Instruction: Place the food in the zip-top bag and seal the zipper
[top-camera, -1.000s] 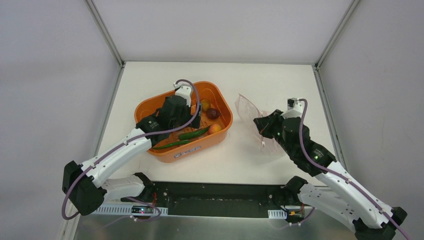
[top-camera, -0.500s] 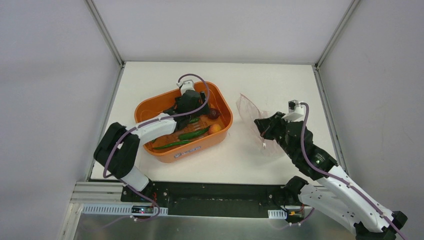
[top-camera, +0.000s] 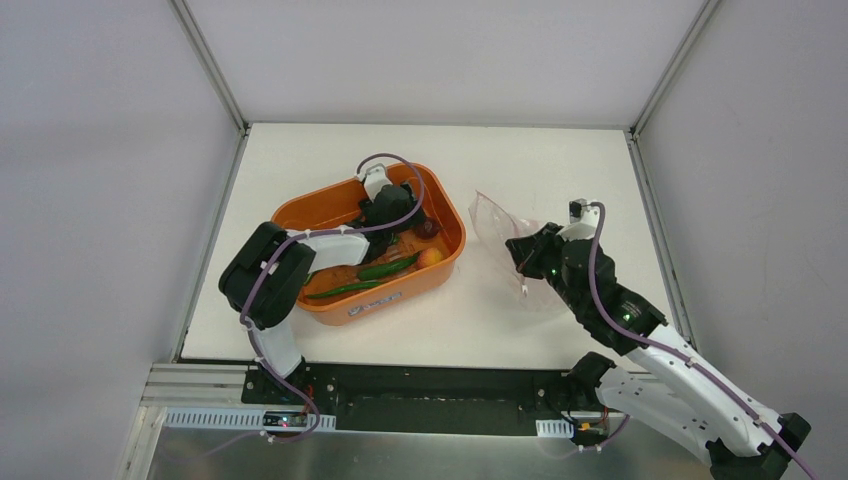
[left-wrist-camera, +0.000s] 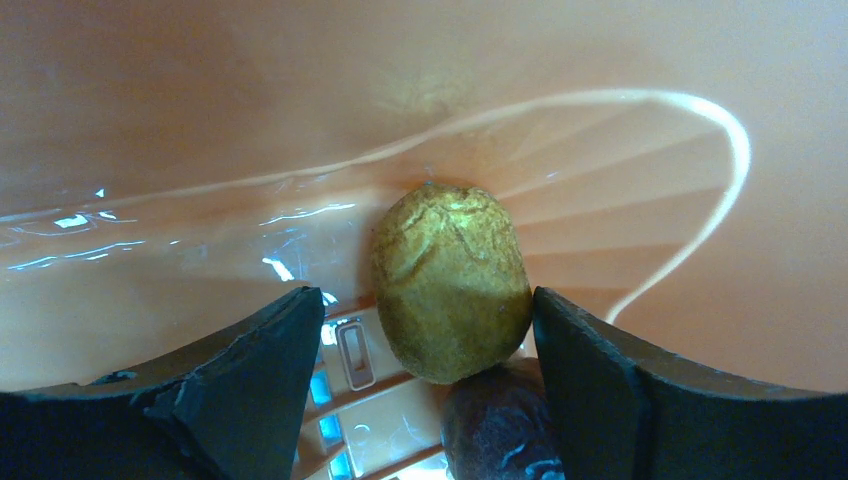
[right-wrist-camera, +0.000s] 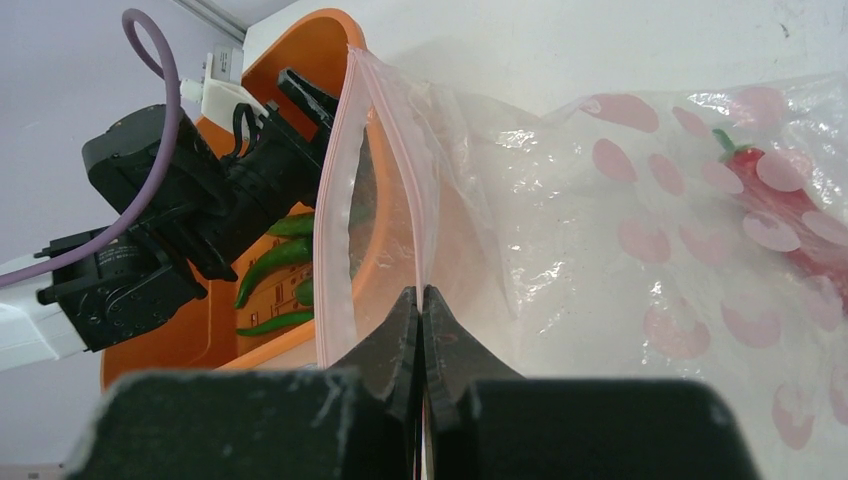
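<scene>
- Top view: your left gripper (top-camera: 404, 214) is down in the far end of the tub (top-camera: 300, 208). Green chilies (top-camera: 385, 268) lie nearer you. The bag (top-camera: 497, 222) stands just right of the tub, held up by the right gripper (top-camera: 522, 252).
- Left wrist: the jaws are wide, one each side of a yellow-brown piece (left-wrist-camera: 450, 280). Whether the right finger touches it is hard to tell. A dark piece (left-wrist-camera: 500, 425) sits against it. Close off-centre and the round piece may squirt out, or you may nip both.
- Right wrist: the fingers are pinched tight on one lip of the bag beside the zipper (right-wrist-camera: 335, 190), and the mouth gapes toward the tub. A red chili (right-wrist-camera: 770, 190) lies inside. If that thin plastic slips, the mouth collapses.
</scene>
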